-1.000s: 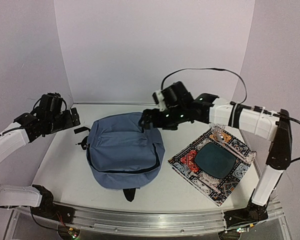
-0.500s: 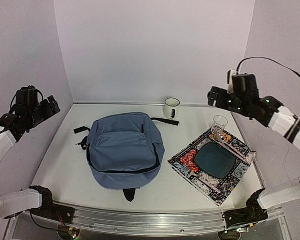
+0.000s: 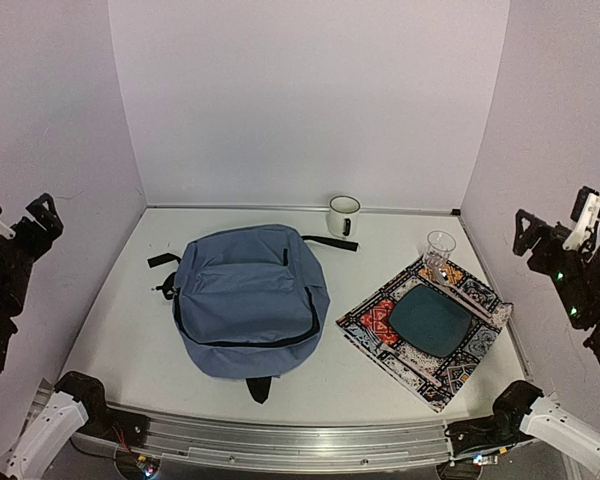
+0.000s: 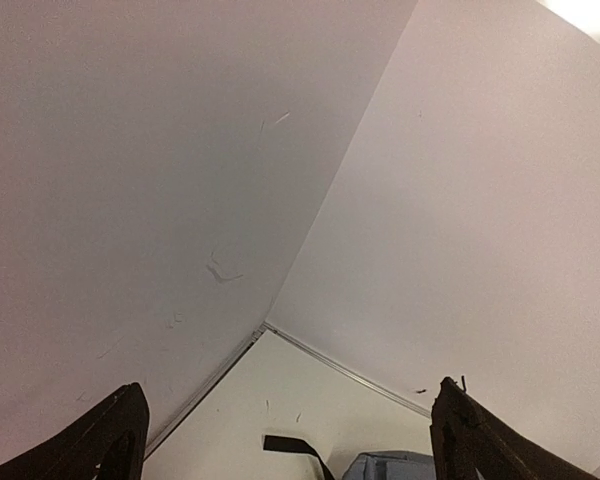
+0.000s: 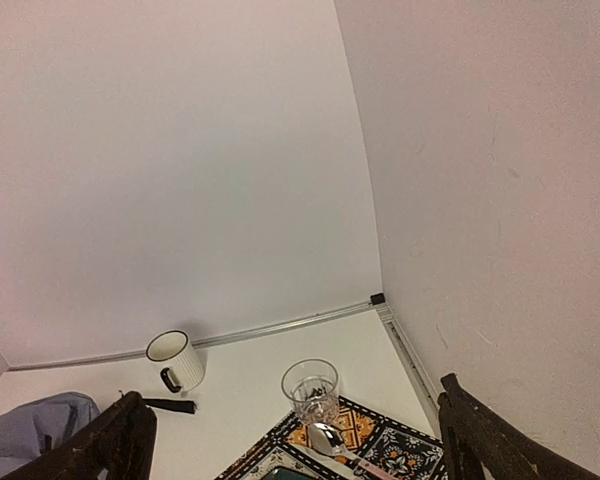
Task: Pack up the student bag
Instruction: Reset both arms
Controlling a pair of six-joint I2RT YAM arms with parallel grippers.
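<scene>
Within the last second both arms have swung away from the bag [image 3: 248, 300]. The right arm [image 3: 565, 435], which was hanging over the bag's far right corner, is now up by the right wall [image 3: 560, 100], well clear of the bag. The left arm [image 3: 40, 440] has drawn back to the left wall [image 3: 60, 120]. The left gripper [image 3: 15, 212] and right gripper [image 3: 555, 215] both stand spread wide with nothing between the fingers.

The bag has not shifted. It lies flat on the table [image 3: 120, 320] with its front pocket up. Its dark zip lines look closed, though that is hard to be sure of from above. With both arms parked and empty, the packing seems either finished or paused, and nothing is on its way in.

Left of the bag there is bare tabletop out to the wall, which is the widest lane for a reach. The bag's near edge sits close to the front rail [image 3: 300, 440], and a black tab [image 3: 260, 388] pokes toward it. The mat [image 3: 380, 335] lies just right of the bag across a narrow gap, so that side is tight. A dark plate [image 3: 432, 322] sits on the middle of the mat.

The mug [image 3: 344, 215] stands just beyond the bag's far right corner, and a black strap [image 3: 330, 243] trails from the bag to just in front of it. The glass [image 3: 440, 247] stands on the mat's far corner, well right of the bag. A spoon [image 5: 328, 438] rests just beside the glass. Either could tip under a low sweep from the right.
</scene>
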